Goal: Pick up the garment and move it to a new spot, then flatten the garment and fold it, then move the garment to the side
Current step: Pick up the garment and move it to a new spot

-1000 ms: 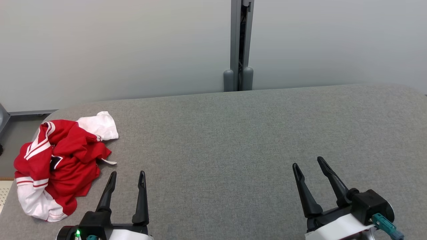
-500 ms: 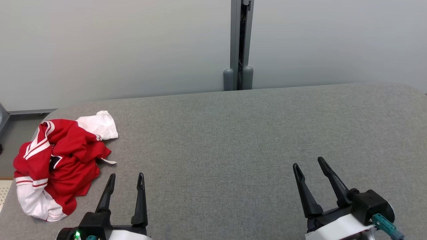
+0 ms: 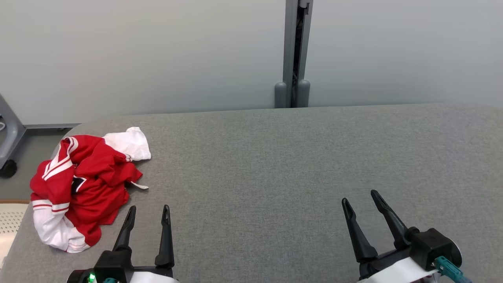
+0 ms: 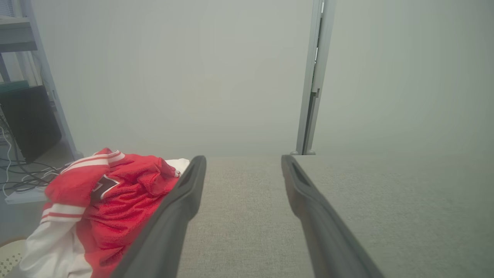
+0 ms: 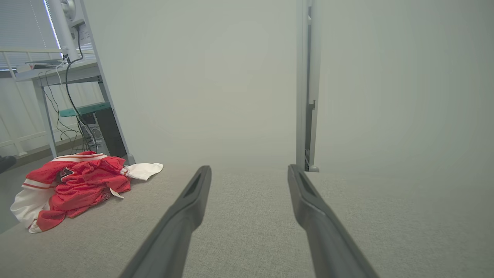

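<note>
Grey cloth-covered bench (image 3: 275,157), seen from the head camera. A red-and-white garment (image 3: 82,184) lies in a crumpled heap at the bench's left end, 1 white sleeve toward the bench's far edge and another white part toward its near-left corner.

The left claw (image 3: 149,207) and right claw (image 3: 359,196) hover over the bench's near edge. Both have their 2 fingers spread apart and hold nothing. The left claw is just beside the heap; the right is well apart from it.

Step in hand, as judged: the first pick-up, not yet begun. The next move calls for the left claw to travel toward the bench's left end, descend on a raised fold and close.

Writing: a dark, white-edged patch (image 3: 78,182) on the red cloth may be part of a numeral, but it is unreadable. A small white tag (image 3: 139,185) shows no legible text.
</note>
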Tool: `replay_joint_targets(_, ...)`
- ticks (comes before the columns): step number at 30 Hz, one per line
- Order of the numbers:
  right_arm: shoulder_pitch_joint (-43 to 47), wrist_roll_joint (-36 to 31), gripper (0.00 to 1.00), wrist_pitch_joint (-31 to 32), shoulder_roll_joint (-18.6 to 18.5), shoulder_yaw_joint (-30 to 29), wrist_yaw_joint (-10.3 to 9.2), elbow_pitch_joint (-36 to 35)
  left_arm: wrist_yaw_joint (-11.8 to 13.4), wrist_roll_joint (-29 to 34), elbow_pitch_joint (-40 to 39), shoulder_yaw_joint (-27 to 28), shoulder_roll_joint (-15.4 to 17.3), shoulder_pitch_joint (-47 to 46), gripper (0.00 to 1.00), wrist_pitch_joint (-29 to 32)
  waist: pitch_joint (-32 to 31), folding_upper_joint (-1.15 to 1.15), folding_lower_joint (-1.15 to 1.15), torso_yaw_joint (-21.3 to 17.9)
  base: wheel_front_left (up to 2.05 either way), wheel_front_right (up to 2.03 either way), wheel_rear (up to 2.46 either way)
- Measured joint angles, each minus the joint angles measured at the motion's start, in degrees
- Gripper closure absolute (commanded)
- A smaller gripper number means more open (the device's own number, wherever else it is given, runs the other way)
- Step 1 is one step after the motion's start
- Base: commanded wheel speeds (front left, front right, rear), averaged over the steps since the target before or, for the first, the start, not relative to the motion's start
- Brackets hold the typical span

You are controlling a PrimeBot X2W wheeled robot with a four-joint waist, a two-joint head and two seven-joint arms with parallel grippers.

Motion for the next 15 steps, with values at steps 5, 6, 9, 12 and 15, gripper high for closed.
replay_joint_targets(5,0.1,0.1,0.0,0.0,0.0,1.1,0.0,-0.1,0.4,0.0,-0.3,0.4,0.0,0.1,0.0,0.0,0.0,0.0,0.0,2.1,0.0,0.0,0.0)
replay_joint_targets(6,0.1,0.1,0.0,0.0,0.0,1.2,0.0,-0.1,0.5,0.1,-0.3,0.4,0.0,0.1,0.0,0.0,0.1,0.0,0.0,2.5,0.0,0.0,0.0)
replay_joint_targets(9,0.3,0.1,0.0,-0.1,0.0,1.7,0.0,-0.2,0.7,0.2,-0.5,0.6,0.0,0.1,0.0,0.0,0.0,0.0,0.0,3.9,0.0,0.0,0.0)
replay_joint_targets(12,0.3,0.1,0.0,-0.1,0.0,2.2,0.0,-0.3,0.7,0.5,-0.6,1.0,0.0,0.2,0.0,0.0,0.0,0.0,0.0,5.5,0.0,0.0,0.0)
replay_joint_targets(15,0.4,0.1,0.0,-0.1,0.0,2.3,0.0,-0.4,0.8,0.5,-1.0,1.1,0.0,0.3,0.0,0.0,-0.1,0.0,0.0,7.1,0.0,0.0,0.0)
